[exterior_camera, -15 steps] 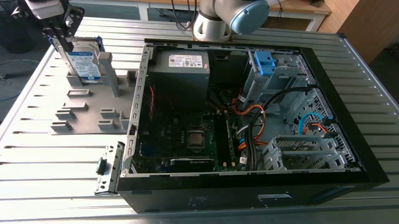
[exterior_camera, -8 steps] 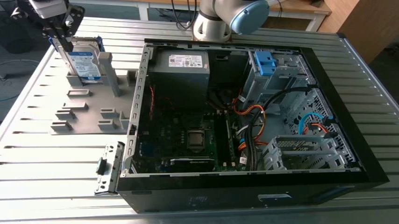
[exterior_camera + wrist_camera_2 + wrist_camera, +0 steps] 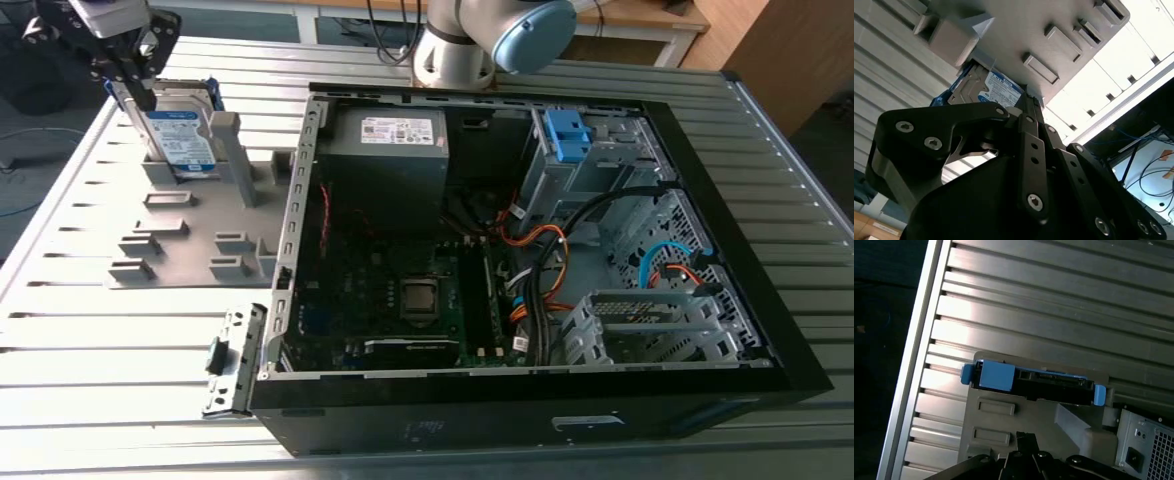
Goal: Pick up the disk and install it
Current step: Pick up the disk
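The disk (image 3: 180,135) stands on edge in a slot of the grey holder (image 3: 174,235) at the exterior view's left; its blue-and-white label and blue carrier show. My gripper (image 3: 130,75) hangs in front of the disk's labelled face, near its top, apart from it, with its fingers together and nothing between them. In the first wrist view the disk's top edge (image 3: 1049,385) lies ahead of the gripper (image 3: 1024,436). The second wrist view shows the labelled face of the disk (image 3: 996,87) just past the gripper (image 3: 1029,100).
An open black computer case (image 3: 747,250) lies flat on the slatted metal table (image 3: 107,330), right of the holder. Inside are a grey power supply (image 3: 390,140), cables and a metal drive cage with a blue clip (image 3: 566,135). The arm's base (image 3: 461,50) stands behind the case.
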Tool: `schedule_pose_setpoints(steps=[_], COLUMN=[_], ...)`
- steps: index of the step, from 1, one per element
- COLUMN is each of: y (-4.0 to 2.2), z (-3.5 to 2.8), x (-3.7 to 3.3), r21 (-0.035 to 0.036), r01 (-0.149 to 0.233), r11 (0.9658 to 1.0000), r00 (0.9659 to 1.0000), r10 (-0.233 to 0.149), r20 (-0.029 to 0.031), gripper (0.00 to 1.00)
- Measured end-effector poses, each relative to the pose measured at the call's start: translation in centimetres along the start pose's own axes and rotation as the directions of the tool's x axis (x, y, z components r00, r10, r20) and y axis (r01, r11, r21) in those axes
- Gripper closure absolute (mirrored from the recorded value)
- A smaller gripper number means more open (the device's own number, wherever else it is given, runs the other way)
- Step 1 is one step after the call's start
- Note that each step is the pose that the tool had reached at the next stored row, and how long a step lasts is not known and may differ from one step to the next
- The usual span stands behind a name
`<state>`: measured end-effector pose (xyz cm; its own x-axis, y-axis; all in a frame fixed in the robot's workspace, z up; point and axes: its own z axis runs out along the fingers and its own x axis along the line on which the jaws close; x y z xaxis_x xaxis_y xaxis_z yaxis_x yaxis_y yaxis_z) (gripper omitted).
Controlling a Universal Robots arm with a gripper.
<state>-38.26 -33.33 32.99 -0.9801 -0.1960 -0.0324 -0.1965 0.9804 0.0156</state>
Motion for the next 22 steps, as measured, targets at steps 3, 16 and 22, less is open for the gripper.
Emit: schedule_pose_setpoints(steps=[3,16,22], y=[0.0,0.0,0.0], z=[0.0,0.0,0.0], x=[0.0,0.0,0.0], r21=[-0.0007,-0.0046,-0.0059], r01=[0.021,0.136,0.175], r11=[0.9998,0.9906,0.9846], r00=[0.9998,0.9907,0.9846], r10=[-0.021,-0.136,-0.175], r20=[-0.0003,-0.0018,-0.0022], gripper=[0.89,0.89,0.89])
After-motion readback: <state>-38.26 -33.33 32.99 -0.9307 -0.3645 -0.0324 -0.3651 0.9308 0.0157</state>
